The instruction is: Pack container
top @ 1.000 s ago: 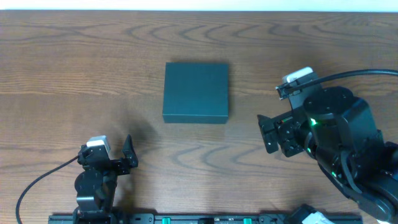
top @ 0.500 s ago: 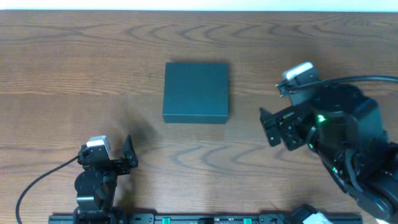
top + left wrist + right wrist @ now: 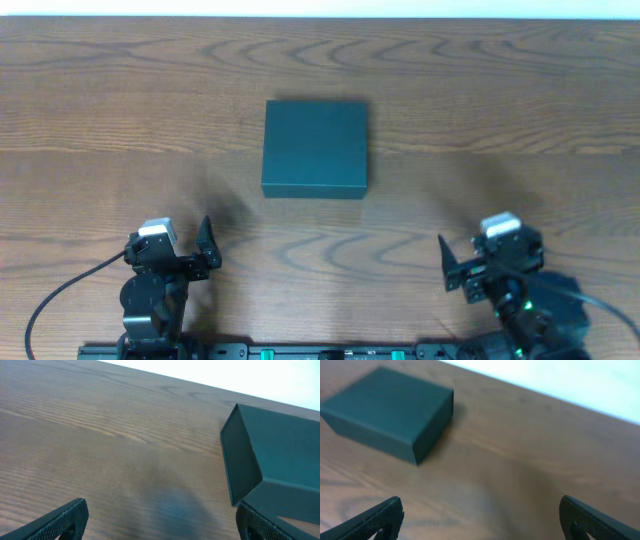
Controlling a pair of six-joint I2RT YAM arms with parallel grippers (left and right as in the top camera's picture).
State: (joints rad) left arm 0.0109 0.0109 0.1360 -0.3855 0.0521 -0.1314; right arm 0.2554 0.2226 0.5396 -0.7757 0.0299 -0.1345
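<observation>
The container (image 3: 315, 148) is a dark teal square box, lid shut, lying flat on the wooden table a little behind the middle. My left gripper (image 3: 208, 250) sits low at the near left, open and holding nothing. In the left wrist view the container (image 3: 280, 460) lies ahead to the right of the left gripper (image 3: 162, 522). At the near right, my right gripper (image 3: 448, 265) is also open and holds nothing. The right wrist view has the container (image 3: 390, 407) ahead to the left of the right gripper (image 3: 482, 520), well apart from it.
Bare wood table (image 3: 120, 120) surrounds the box. A white strip (image 3: 320, 8) runs along the table's far edge. A dark rail (image 3: 320, 352) with the arm bases lies along the near edge, and a black cable (image 3: 60, 295) loops at the near left.
My right arm has pulled back from beside the container's right side down to the near right edge of the table. The left arm and the container have not moved.
</observation>
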